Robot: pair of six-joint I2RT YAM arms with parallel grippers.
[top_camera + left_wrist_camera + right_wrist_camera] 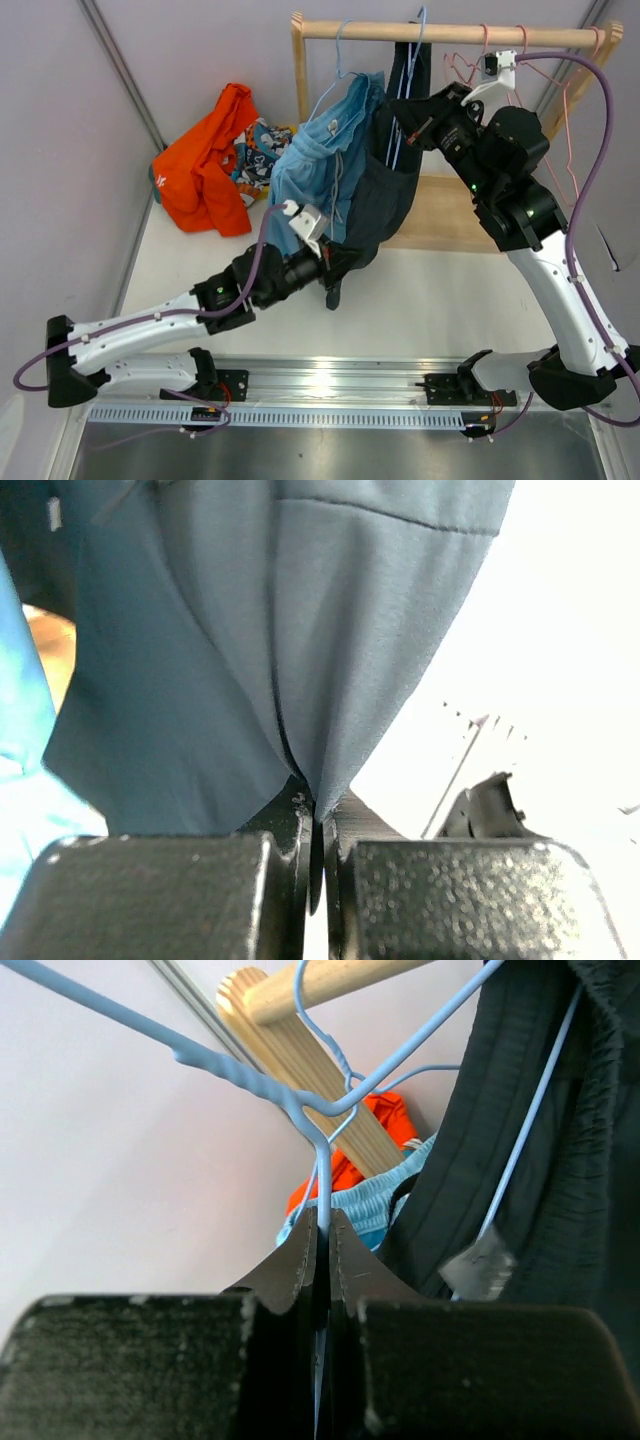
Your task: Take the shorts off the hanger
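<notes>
- The wooden rack [450, 33] stands behind both grippers, with its rod passing above the right gripper [408, 108]. The right wrist view shows that rod from below.
- The black/charcoal shorts [390, 195] hang from the rod between the two grippers. They reach from just beside the right gripper down to the left gripper [335, 262]. The left wrist view shows smooth grey cloth gathered into a fold. The right wrist view shows the ribbed waistband to that gripper's right.
- The light blue shorts [320, 160] hang just above the left gripper, touching the charcoal pair.
- The bright orange shorts [205, 175] lie heaped on the table [450, 300], well off to the left gripper's left. The top view shows the whole heap, while the right wrist view catches only a sliver.
- The patterned shorts [258, 150] lie against the orange heap, seen in the top view alone.
- A blue wire hanger [250, 1075] hooks over the rod, and the right gripper's fingers are pressed together on one of its arms. Which pair it carries is hard to tell, though it is probably the charcoal one.
- The left gripper is clamped tight on the fold of the charcoal shorts, which only its wrist view shows clearly.
</notes>
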